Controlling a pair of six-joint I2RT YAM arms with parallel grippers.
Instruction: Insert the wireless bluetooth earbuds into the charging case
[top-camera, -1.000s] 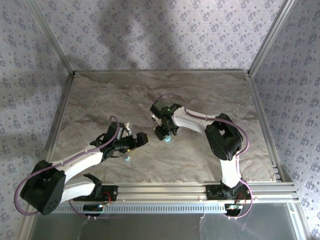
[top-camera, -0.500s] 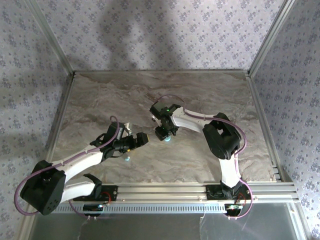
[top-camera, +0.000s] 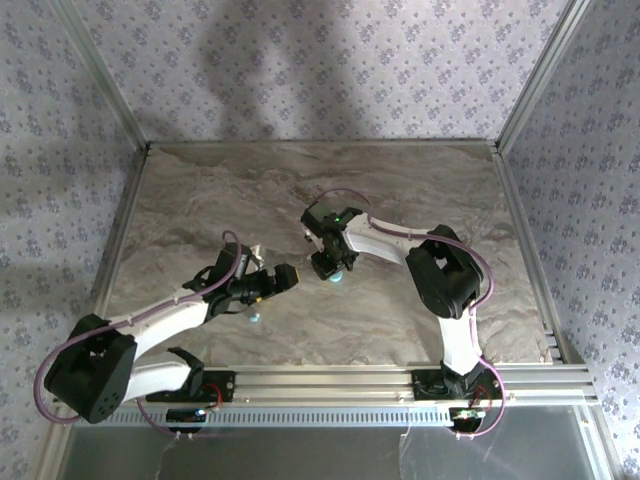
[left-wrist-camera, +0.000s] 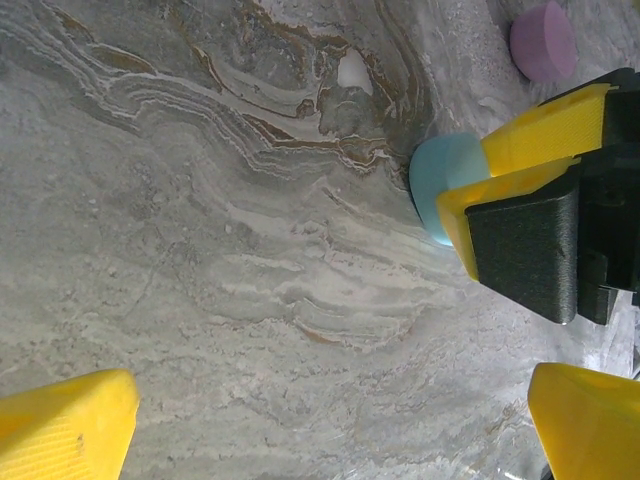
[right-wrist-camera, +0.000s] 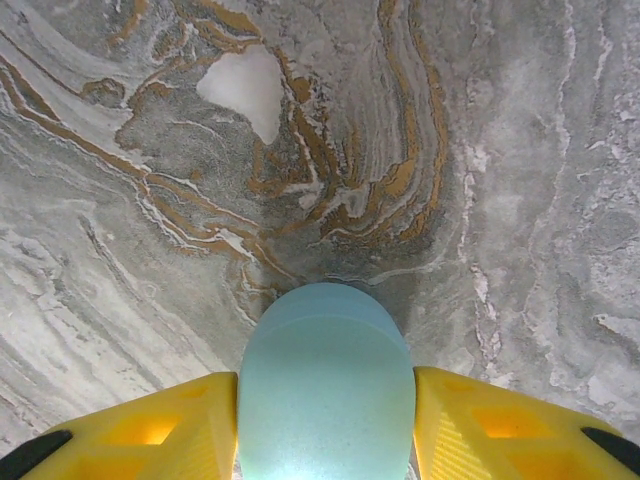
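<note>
A light blue oval charging case (right-wrist-camera: 326, 370) stands on the marble table between the yellow fingers of my right gripper (right-wrist-camera: 326, 425), which touch it on both sides. From above, the right gripper (top-camera: 333, 268) sits mid-table with the blue case (top-camera: 336, 280) at its tip. The left wrist view shows the same case (left-wrist-camera: 443, 180) pinched by the right gripper's fingers (left-wrist-camera: 540, 130). My left gripper (top-camera: 285, 277) hangs open just left of it, its jaws (left-wrist-camera: 330, 430) wide over bare marble. A tiny light blue earbud (top-camera: 254, 318) lies on the table under the left arm.
A pink oval case (left-wrist-camera: 543, 40) lies on the table beyond the right gripper. Aluminium frame posts and patterned walls (top-camera: 520, 110) close in the table on three sides. A metal rail (top-camera: 400, 378) runs along the near edge.
The right gripper's fingers have closed in onto the blue case. The left arm has shifted slightly; its gripper stays open.
</note>
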